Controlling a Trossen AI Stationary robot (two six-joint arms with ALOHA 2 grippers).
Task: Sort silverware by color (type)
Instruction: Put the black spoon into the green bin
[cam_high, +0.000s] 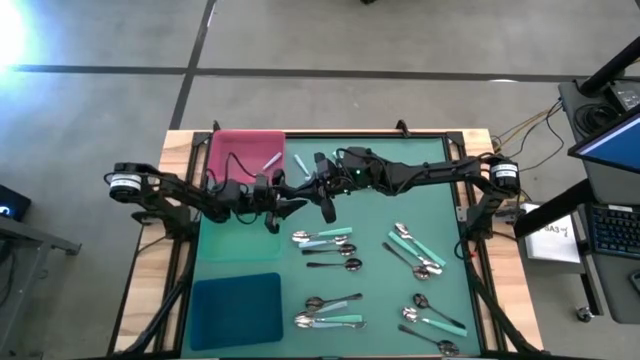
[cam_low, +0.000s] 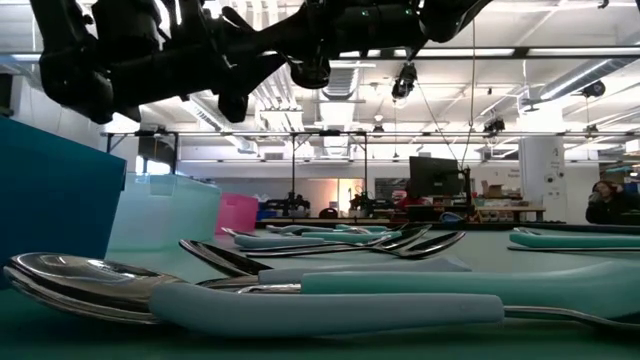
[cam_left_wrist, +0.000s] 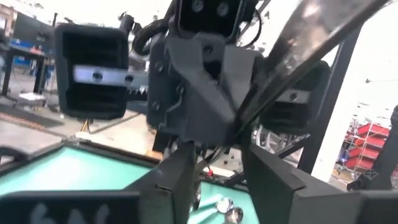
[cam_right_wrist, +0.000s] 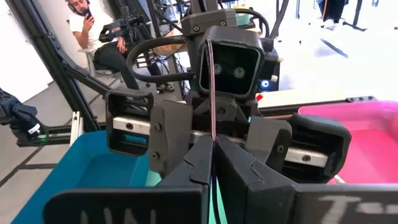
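Black-handled utensil (cam_right_wrist: 211, 93) pinched upright in closed right tool (cam_right_wrist: 213, 163); left tool (cam_high: 272, 203) opposite, open.

Grippers crowd mid-table; light-handled utensils behind (spoons (cam_high: 330, 240) in front).

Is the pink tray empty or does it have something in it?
Not empty. The high view shows the pink plastic tray holding at least one small light-coloured utensil near its corner; what kind it is cannot be told.
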